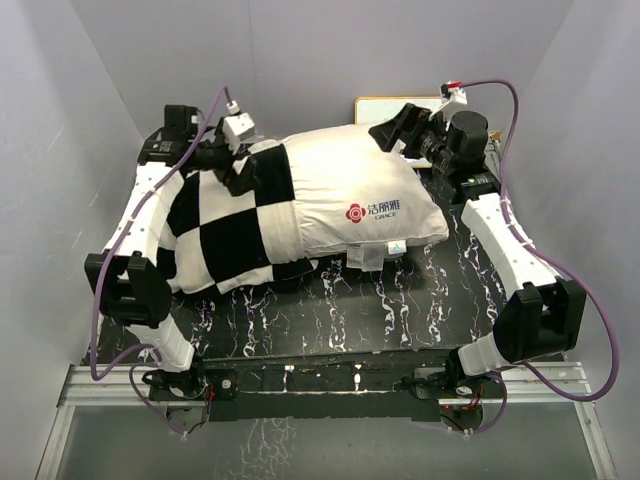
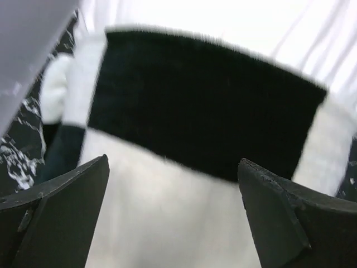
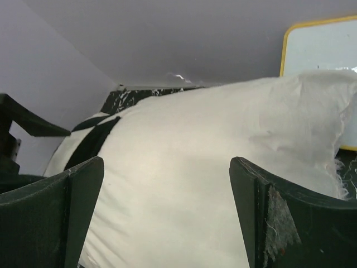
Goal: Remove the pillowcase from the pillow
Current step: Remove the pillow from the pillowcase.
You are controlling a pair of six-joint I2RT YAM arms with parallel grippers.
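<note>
The white pillow (image 1: 350,190) with a red logo lies across the black marbled table (image 1: 400,310). Its right half is bare. The black and cream checkered pillowcase (image 1: 225,235) covers its left half. My left gripper (image 1: 240,170) is open, right above the pillowcase's far top edge; in the left wrist view the checkered fabric (image 2: 201,106) fills the space beyond the spread fingers (image 2: 72,195). My right gripper (image 1: 392,130) is open at the pillow's far right corner; in the right wrist view the bare pillow (image 3: 189,167) lies between the fingers (image 3: 262,206), with the pillowcase (image 3: 89,139) beyond it at the left.
A white board with a yellow rim (image 1: 385,105) stands at the back right behind the pillow, also in the right wrist view (image 3: 321,50). Grey walls close in the left, back and right. White sewn tags (image 1: 375,255) hang at the pillow's near edge.
</note>
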